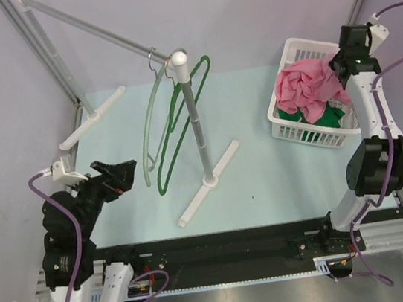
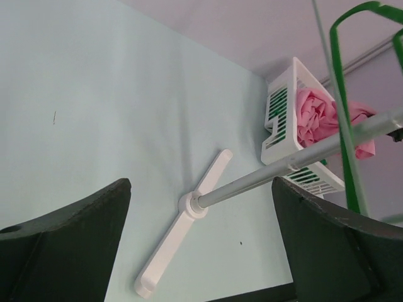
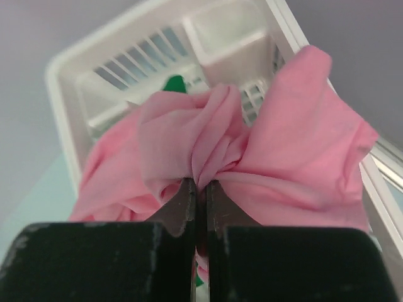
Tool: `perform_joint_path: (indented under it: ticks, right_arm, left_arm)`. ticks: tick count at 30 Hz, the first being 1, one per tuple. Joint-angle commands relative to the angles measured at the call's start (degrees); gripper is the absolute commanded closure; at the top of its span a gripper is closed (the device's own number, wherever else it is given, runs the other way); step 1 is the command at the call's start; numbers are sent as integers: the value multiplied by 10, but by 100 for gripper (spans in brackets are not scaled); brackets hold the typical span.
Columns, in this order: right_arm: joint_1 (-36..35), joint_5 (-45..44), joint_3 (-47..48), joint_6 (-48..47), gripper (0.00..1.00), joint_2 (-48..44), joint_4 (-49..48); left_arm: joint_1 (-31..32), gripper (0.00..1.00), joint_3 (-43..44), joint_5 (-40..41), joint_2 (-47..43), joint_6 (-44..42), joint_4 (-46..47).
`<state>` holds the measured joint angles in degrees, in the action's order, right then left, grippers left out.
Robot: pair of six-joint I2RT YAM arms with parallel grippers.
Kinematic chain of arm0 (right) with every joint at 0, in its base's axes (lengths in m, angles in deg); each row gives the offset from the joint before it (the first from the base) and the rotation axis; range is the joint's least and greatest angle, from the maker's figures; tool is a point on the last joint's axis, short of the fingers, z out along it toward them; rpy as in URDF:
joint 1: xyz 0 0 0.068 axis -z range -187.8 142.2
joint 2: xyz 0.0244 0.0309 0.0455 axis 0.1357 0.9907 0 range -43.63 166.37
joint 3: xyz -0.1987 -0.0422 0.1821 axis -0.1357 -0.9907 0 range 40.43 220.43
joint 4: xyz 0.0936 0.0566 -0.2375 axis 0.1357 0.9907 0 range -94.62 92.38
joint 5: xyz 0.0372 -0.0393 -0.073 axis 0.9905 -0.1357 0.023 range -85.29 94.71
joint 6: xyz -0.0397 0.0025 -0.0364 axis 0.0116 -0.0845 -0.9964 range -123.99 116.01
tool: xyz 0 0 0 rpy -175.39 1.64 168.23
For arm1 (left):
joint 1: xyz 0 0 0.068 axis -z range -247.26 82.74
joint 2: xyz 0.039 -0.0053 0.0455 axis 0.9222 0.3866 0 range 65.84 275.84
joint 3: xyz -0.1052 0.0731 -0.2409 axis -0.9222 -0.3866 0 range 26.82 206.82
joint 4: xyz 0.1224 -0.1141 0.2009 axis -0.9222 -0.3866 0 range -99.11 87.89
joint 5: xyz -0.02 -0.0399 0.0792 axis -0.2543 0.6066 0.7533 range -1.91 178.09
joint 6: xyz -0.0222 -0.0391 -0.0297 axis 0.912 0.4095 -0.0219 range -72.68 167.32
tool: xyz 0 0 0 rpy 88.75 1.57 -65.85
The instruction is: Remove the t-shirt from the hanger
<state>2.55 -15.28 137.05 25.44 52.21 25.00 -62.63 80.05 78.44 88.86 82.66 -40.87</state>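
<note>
The pink t-shirt lies bunched in the white basket at the right, over some green cloth. My right gripper reaches to it from the right side. In the right wrist view that gripper is shut on a fold of the t-shirt. A bare green hanger and a pale hanger hang from the rack's rail near the post. My left gripper hovers left of the hangers, open and holding nothing.
The rack's white foot lies across the middle of the light-blue table, with a second foot at the back left. A slanted rail runs overhead. The left wrist view shows the post, the green hanger and the basket.
</note>
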Motion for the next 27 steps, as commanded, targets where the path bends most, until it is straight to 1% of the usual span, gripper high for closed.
perform_joint_path:
  ticks: [1, 2, 4, 7, 8, 10, 11, 13, 14, 16, 17, 19, 21, 22, 24, 25, 26, 27]
  right_arm:
    - [-11, -127, 1, 49, 100, 51, 95]
    - [-9, -131, 1, 75, 100, 75, 131]
    - [-6, -135, -5, 95, 100, 87, 154]
    - [1, -132, -33, 98, 100, 83, 149]
    - [2, -132, -36, 95, 99, 80, 140]
    - [3, -127, -38, 68, 89, 70, 129]
    - [2, -124, -34, 60, 72, 67, 123]
    - [-3, -112, -7, 37, 60, 60, 124]
    - [-8, -112, 3, 28, 44, 59, 127]
    - [-26, -118, 39, 8, 29, 50, 133]
    - [-34, -127, 51, 5, 18, 49, 143]
    - [-65, -134, 93, -5, 6, 41, 160]
    - [-94, -126, 113, -6, 1, 35, 163]
    - [-129, -117, 120, -8, 0, 30, 160]
    - [-164, -61, 116, -7, 0, 11, 147]
    - [-185, -33, 109, -6, 0, 5, 123]
    - [-219, 24, 85, 0, 0, -10, 113]
    - [-241, 44, 71, 8, 0, -18, 104]
  left_arm:
    - [-3, 2, -29, 17, 21, 34, -4]
    - [-3, 2, -33, 10, 22, 38, -2]
    - [-3, 2, -38, 7, 25, 40, -2]
    - [-3, 1, -49, 12, 23, 40, -4]
    - [-3, 0, -53, 15, 24, 40, -5]
    - [-4, 0, -59, 20, 24, 44, -6]
    - [-3, 0, -59, 21, 25, 47, -6]
    - [-3, 0, -66, 23, 28, 50, -4]
    - [-3, 0, -68, 22, 29, 54, -3]
    - [-3, 0, -72, 20, 32, 56, 1]
    - [-3, 0, -76, 18, 33, 59, 2]
    - [-3, 0, -88, 10, 33, 64, 17]
    - [-3, 0, -101, -6, 40, 69, 39]
    - [-3, 0, -114, -23, 48, 76, 62]
    - [-2, 0, -128, -41, 61, 83, 83]
    - [-1, 0, -143, -49, 75, 90, 104]
    - [0, 0, -150, -63, 83, 93, 114]
    - [7, 0, -155, -68, 90, 97, 125]
